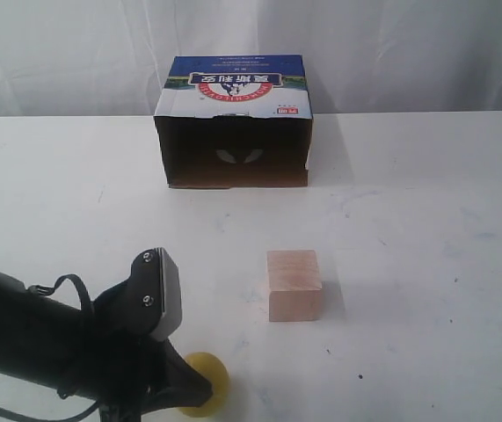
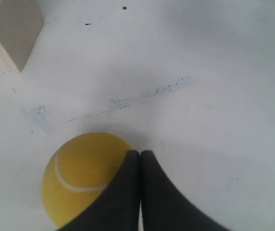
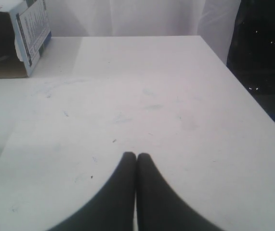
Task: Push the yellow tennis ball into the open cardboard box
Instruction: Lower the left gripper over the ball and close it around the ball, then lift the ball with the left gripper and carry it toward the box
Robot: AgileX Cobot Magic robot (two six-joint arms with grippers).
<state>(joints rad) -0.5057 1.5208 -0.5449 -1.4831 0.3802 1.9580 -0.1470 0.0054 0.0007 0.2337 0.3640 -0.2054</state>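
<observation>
The yellow tennis ball [image 1: 205,382] lies at the table's near edge, partly covered by my left arm. In the left wrist view the yellow tennis ball [image 2: 82,180] sits just beside and under my shut left gripper [image 2: 140,153], whose tips rest against its side. The open cardboard box [image 1: 233,123] stands at the back centre, its dark opening facing the front. My right gripper [image 3: 136,155] is shut with nothing in it, over bare table; a corner of the open cardboard box [image 3: 17,38] shows far off. The right arm is out of the exterior view.
A pale wooden cube [image 1: 294,285] stands between the ball and the box, a little to the right; the same wooden cube [image 2: 9,33] shows in the left wrist view. The white table [image 1: 426,220] ends at a dark drop on the right [image 3: 267,57]. White curtain behind.
</observation>
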